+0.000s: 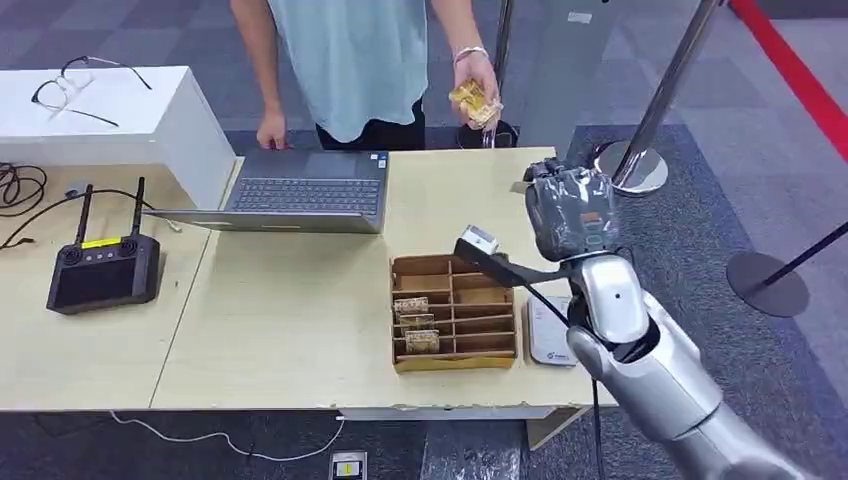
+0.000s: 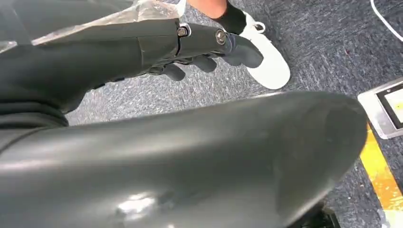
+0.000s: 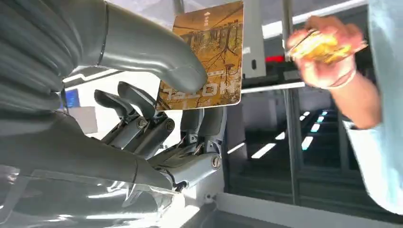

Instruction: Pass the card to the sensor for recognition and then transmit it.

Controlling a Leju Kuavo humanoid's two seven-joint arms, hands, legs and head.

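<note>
From the head view the right hand [image 1: 568,210] is raised over the desk [image 1: 300,320] at the 1 o'clock corner, below a person's hand [image 1: 476,92] holding cards. The left wrist view shows the left hand [image 2: 199,47], fingers open and holding nothing, above carpet. In the right wrist view, the thumb and fingers [image 3: 142,109] pinch the card [image 3: 209,57].
</note>
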